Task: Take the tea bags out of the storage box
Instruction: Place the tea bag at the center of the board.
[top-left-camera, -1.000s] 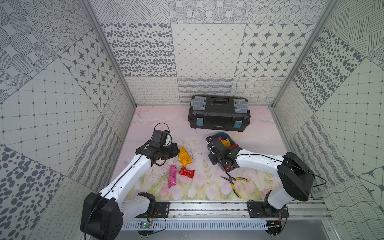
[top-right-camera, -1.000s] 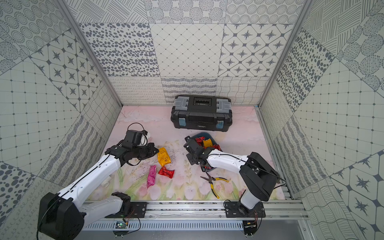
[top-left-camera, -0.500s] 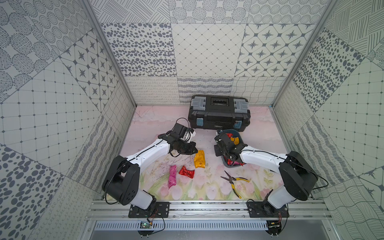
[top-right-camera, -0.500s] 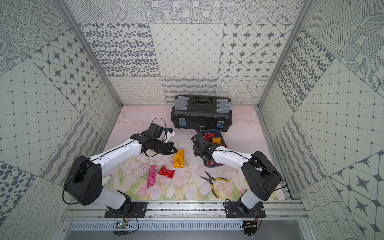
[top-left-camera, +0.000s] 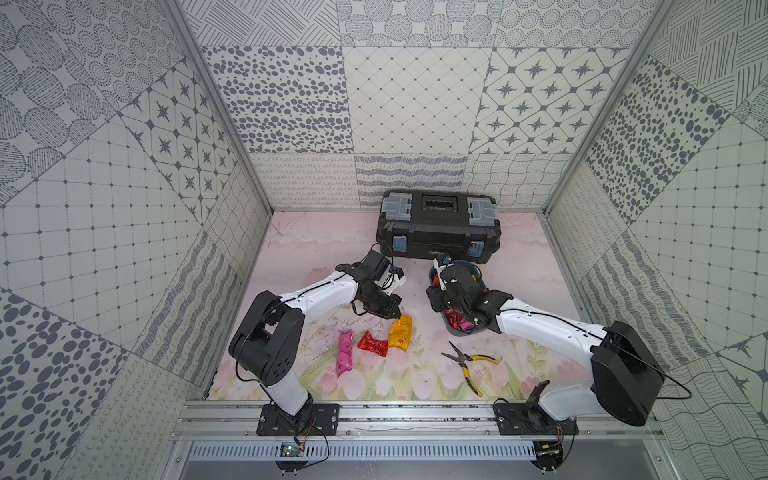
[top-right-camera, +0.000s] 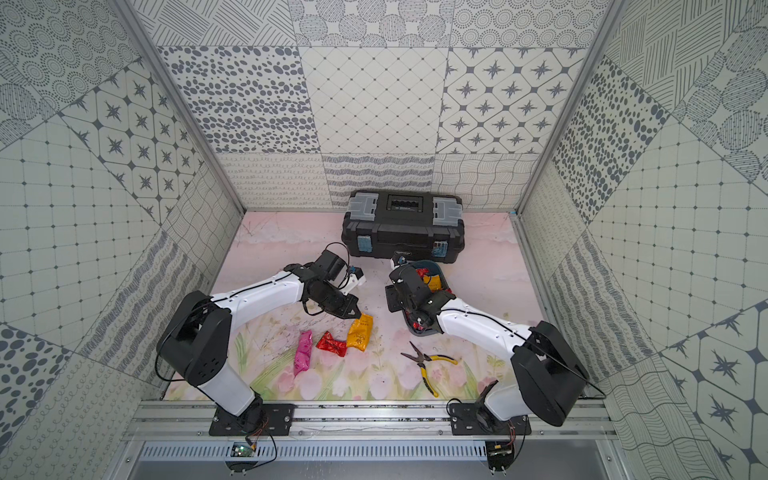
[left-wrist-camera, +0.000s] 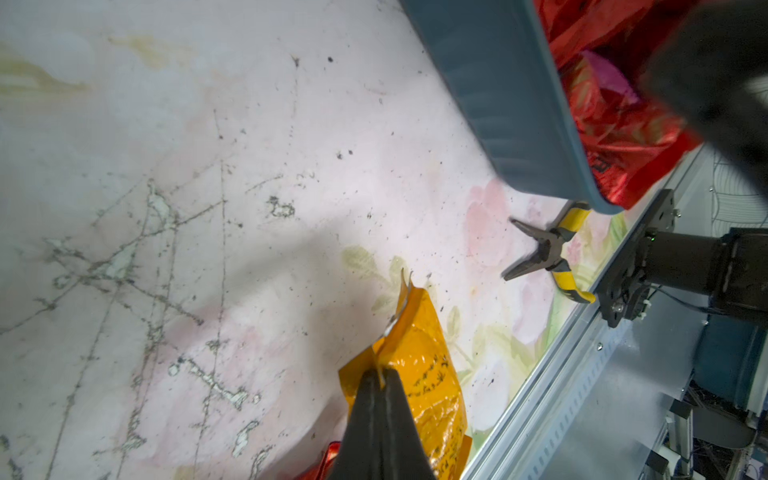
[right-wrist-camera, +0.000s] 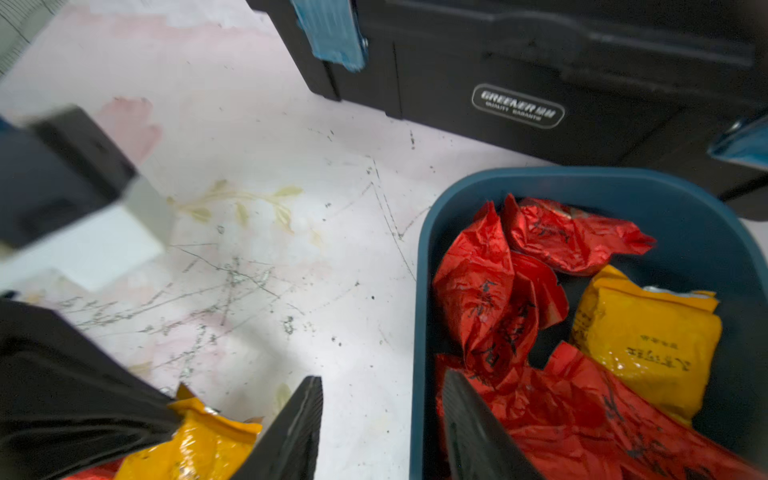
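Since the earlier frames, the left tool (left-wrist-camera: 379, 372) has carried a crinkly yellow-orange foil tea bag (left-wrist-camera: 432, 374) a little nearer the front rail. The right tool (right-wrist-camera: 382, 378) has parted its jaws and shifted toward the rear of the box.

The left tool is clamped tight on the top edge of that tea bag. The bag's lower end sits just beside a red foil tea bag (top-left-camera: 373, 343) lying on the pink floral worktop (top-left-camera: 324, 249); whether the held bag touches the surface cannot be told. A pink foil tea bag (top-left-camera: 345, 357) lies near the red one, on the side away from the held bag.

The right tool is open and holds nothing. One finger stands over the worktop outside the rim, the other over the contents of the shallow dark teal-blue plastic storage box (right-wrist-camera: 685, 216). Inside lie several red sachets (right-wrist-camera: 486, 291) and a second yellow-orange sachet (right-wrist-camera: 648, 336).

Yellow-handled pliers (top-left-camera: 469, 361) lie in front of the box, and a large black toolbox (top-left-camera: 436, 232) stands behind it.
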